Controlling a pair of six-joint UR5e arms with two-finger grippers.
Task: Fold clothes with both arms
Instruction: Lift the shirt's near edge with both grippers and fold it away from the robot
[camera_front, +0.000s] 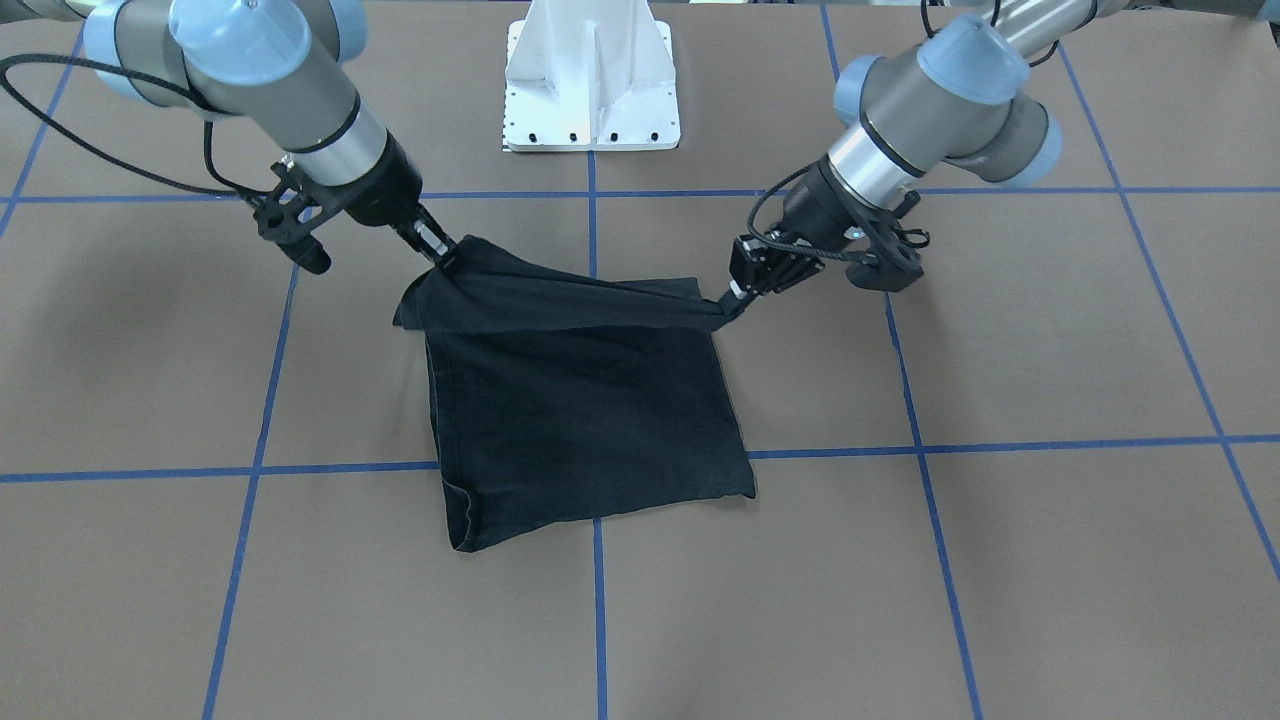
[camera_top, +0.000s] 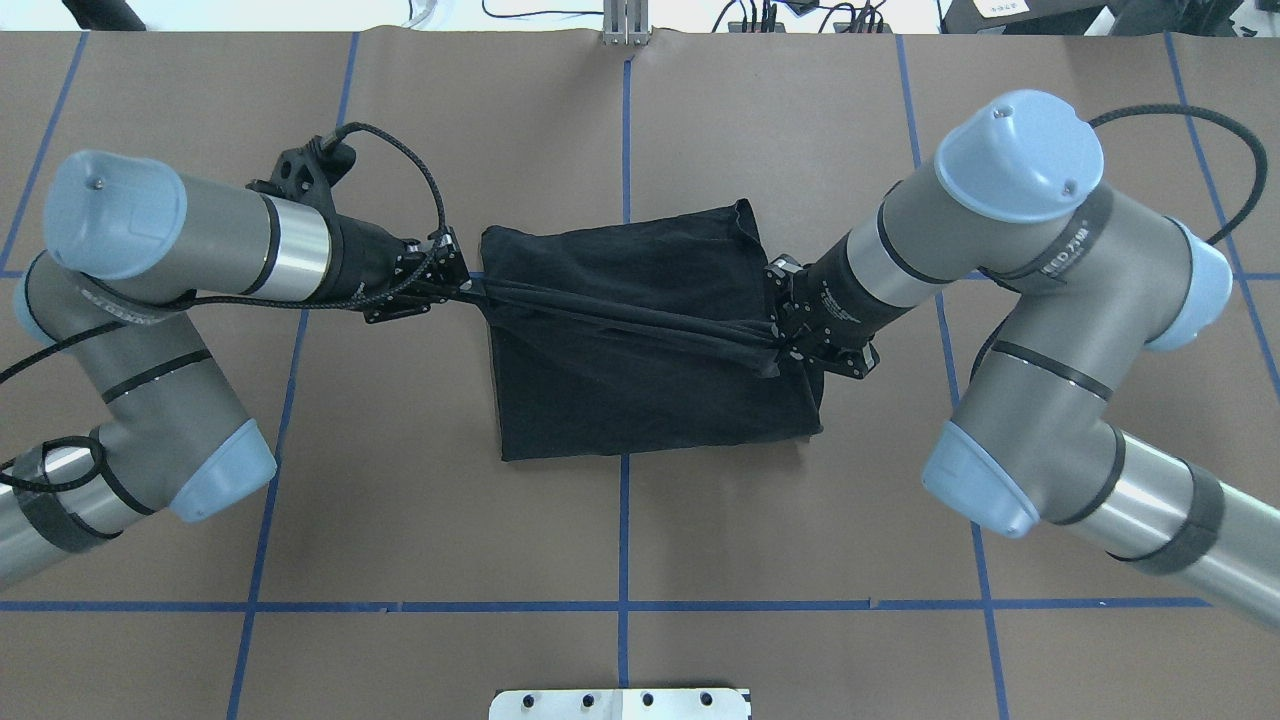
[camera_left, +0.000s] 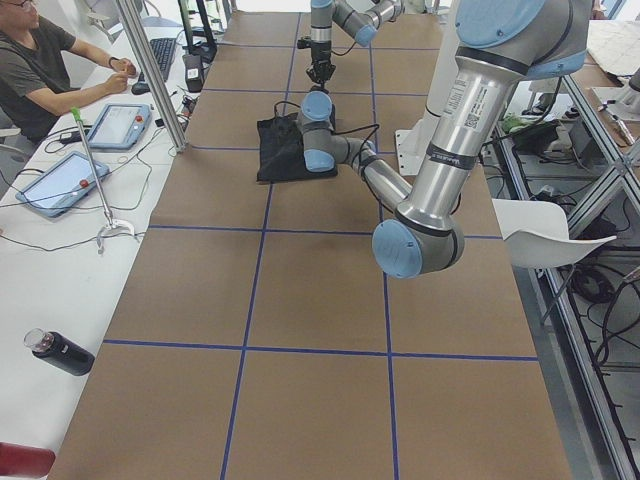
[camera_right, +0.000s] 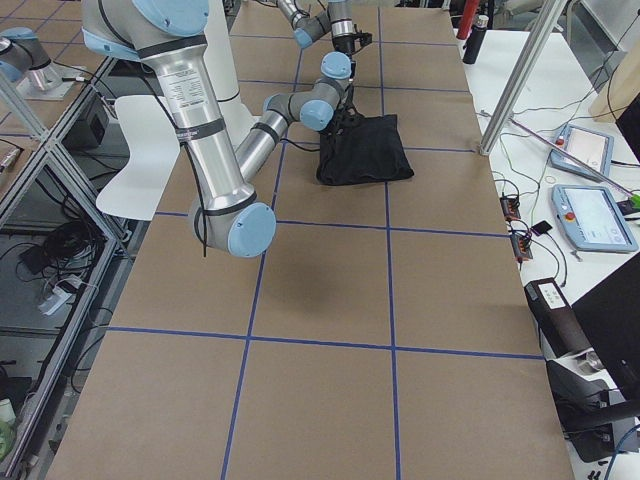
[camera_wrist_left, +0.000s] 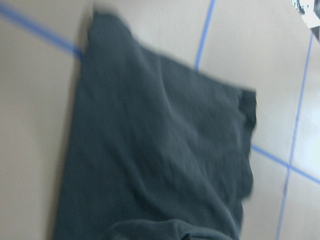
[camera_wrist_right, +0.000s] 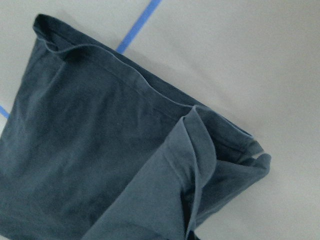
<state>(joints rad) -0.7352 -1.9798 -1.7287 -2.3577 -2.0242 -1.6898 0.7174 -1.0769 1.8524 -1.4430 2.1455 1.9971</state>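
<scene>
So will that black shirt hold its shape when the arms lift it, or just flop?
Probably floppy: the shirt drapes in folds between the left gripper and right gripper, and the rest lies limp on the table. It is likely light too, since two small pinches hold its edge up.

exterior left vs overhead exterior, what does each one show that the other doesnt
Only exterior left: a person seated at a side bench, two tablets, a bottle, most of the robot's white stand. Only overhead: the left gripper and right gripper each pinching the shirt at a taut edge stretched between them. Both: the black shirt on the gridded table.
</scene>
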